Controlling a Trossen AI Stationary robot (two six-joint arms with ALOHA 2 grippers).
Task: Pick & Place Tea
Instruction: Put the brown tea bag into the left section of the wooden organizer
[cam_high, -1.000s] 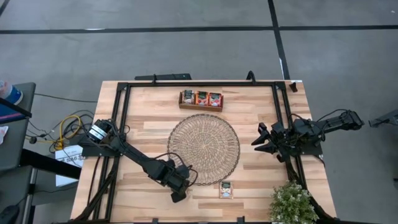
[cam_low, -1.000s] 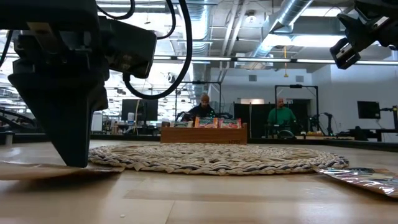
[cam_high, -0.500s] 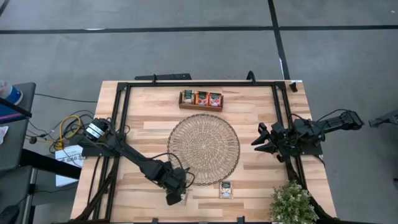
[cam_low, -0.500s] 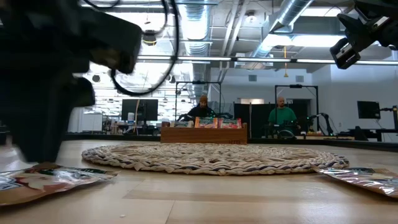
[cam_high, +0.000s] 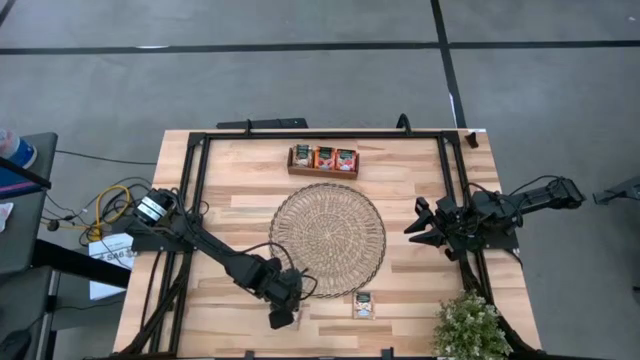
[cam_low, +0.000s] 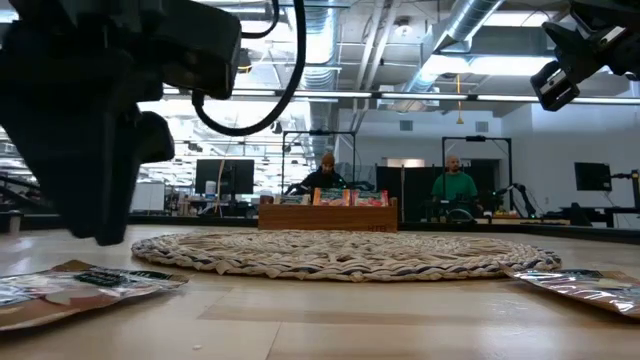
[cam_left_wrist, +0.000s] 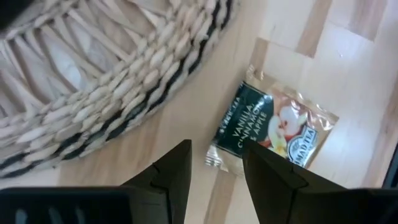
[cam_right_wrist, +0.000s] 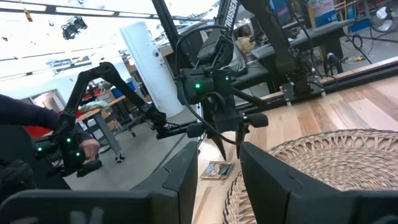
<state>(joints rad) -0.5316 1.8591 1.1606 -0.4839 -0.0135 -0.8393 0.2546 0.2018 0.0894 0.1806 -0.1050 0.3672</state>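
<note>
1. The tea sachet (cam_left_wrist: 272, 129) is down! It lies flat on the counter (cam_high: 420, 290), just off the mat (cam_high: 328, 239), right ahead of the left fingers (cam_left_wrist: 272, 186), which are clear of it.
2. A second ago those fingers were pressed together low on the counter; now they are spread and the left gripper (cam_high: 281, 317) has lifted off, with the sachet left bare beneath. That looks like a release, so this packet seems placed, not held.
3. What that means: if the mat is the goal, the sachet sits beside its rim, not on it, so a fresh pick may be due.
4. Right gripper (cam_high: 417, 229) hangs above the counter's right side, well away from any tea; fingers (cam_right_wrist: 183, 180) parted, nothing between them.
5. Count, sachets loose on the counter: two, this one and a second sachet (cam_high: 364, 305) beyond it, also just off the mat.
6. Tray (cam_high: 323, 160): one, three sachets showing in it.
7. Mat: one, bare. Plant (cam_high: 470, 328): one. Arms: two.
</note>
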